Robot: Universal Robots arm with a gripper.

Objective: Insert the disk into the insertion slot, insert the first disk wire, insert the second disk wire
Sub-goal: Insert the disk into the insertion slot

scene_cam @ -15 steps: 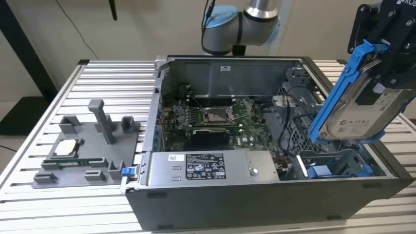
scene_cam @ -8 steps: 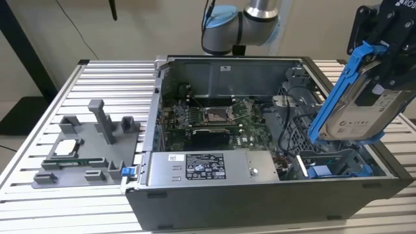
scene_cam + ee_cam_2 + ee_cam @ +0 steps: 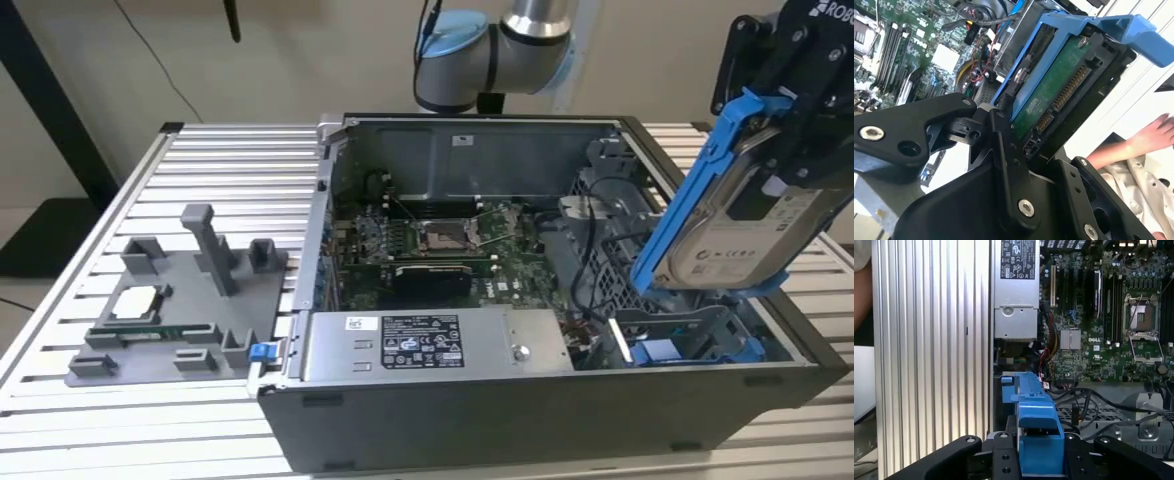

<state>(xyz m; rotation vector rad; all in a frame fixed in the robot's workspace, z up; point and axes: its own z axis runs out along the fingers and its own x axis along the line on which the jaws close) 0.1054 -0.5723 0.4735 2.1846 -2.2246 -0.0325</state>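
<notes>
Your first step is under way but not finished. The jaws are clenched on the disk (image 3: pixel 741 235). They hold it by its upper end, high over the near corner of the open computer case (image 3: pixel 454 410) at the exterior view's right. The disk hangs steeply tilted in its blue carrier. Its label faces the near side and its lower end points down toward the insertion slot (image 3: pixel 694 325).

That slot sits low in the same corner, just beside the power-supply box (image 3: pixel 420 345). The slot is open, with nothing seated in it, and a blue tab shows at its near edge. The carrier's lower end looks close to the mouth of the slot. You cannot tell from these views whether it touches the rails.

In the second wrist view you see the disk's green circuit board (image 3: pixel 1054 95) and its connector edge, with no plug on it. In the first wrist view the blue carrier (image 3: pixel 1036 410) runs forward from between the jaws toward the case's interior.

So I judge none of the three steps complete. The disk is out of the slot, and neither disk wire is plugged in. Loose black cables (image 3: pixel 601 200) lie in the case beyond the slot, next to the motherboard (image 3: pixel 427 240). Which of them are the disk wires is unclear.

A person's hand (image 3: pixel 1154 135) rests off to the side, apart from the case. The bench (image 3: pixel 200 170) also carries a grey fixture tray (image 3: pixel 174 310) at the exterior view's left.
</notes>
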